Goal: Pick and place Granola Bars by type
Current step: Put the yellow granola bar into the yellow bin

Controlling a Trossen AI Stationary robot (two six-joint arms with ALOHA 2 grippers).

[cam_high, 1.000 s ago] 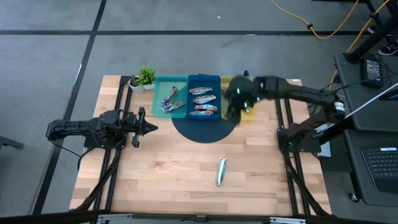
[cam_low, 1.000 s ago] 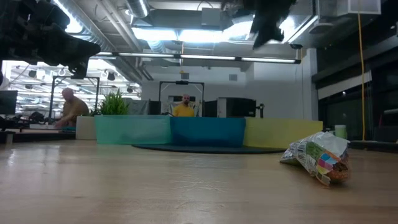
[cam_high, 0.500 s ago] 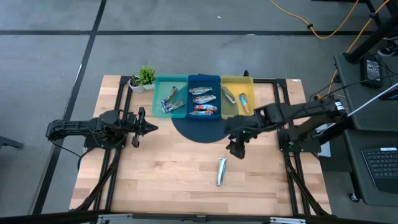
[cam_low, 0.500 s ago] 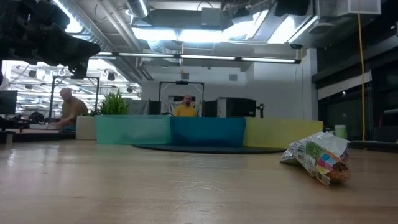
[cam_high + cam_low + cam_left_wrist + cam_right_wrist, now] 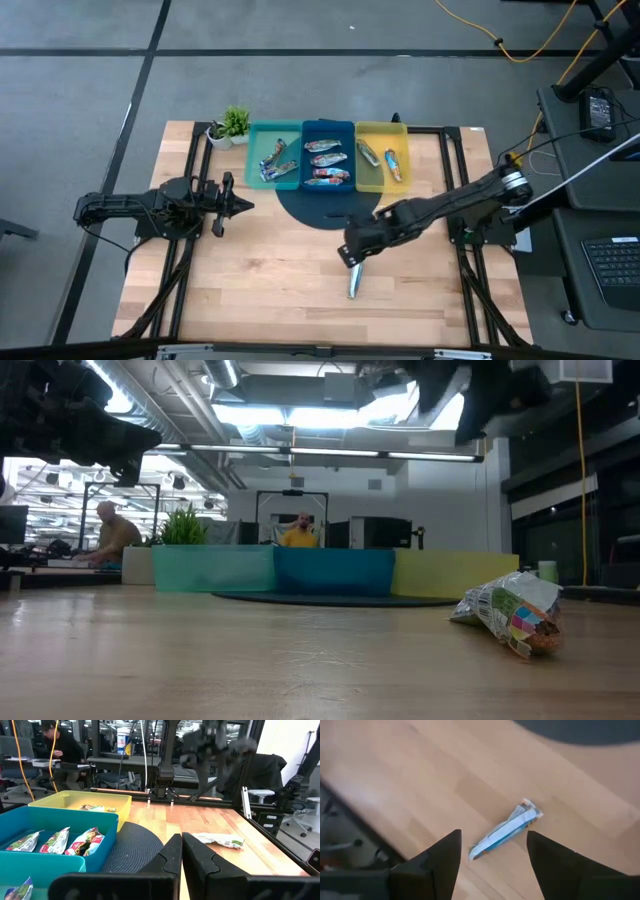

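Here the right gripper [image 5: 352, 256] hangs above the wooden counter [image 5: 260, 270], its two fingers [image 5: 440, 865] spread wide with nothing between them. Straight beyond those fingers, in the right wrist view, lies a single granola bar [image 5: 505, 831] in a silver wrapper, flat on the bare wood and apart from both fingers. From above, that same silver granola bar [image 5: 355, 276] sits just on the near side of the gripper, near the counter's middle, well apart from the trays. In the low view it shows as a crumpled wrapper [image 5: 510, 612] with coloured print, lying at the right.

At the far side of the counter three plastic trays stand side by side, touching. The teal tray [image 5: 252, 152] on the left holds a few bars with blue wrappers [image 5: 275, 160]. The blue tray [image 5: 328, 126] in the middle holds several multicoloured bars [image 5: 327, 158]. The yellow tray [image 5: 381, 127] on the right holds two bars [image 5: 380, 160]. A dark round mat [image 5: 300, 208] lies under the near edge of the trays. A small green potted plant [image 5: 231, 126] stands just left of the teal tray.

The left gripper [image 5: 246, 206] waits at the left of the counter, its fingers [image 5: 172, 856] pressed together and empty, pointing towards the mat.
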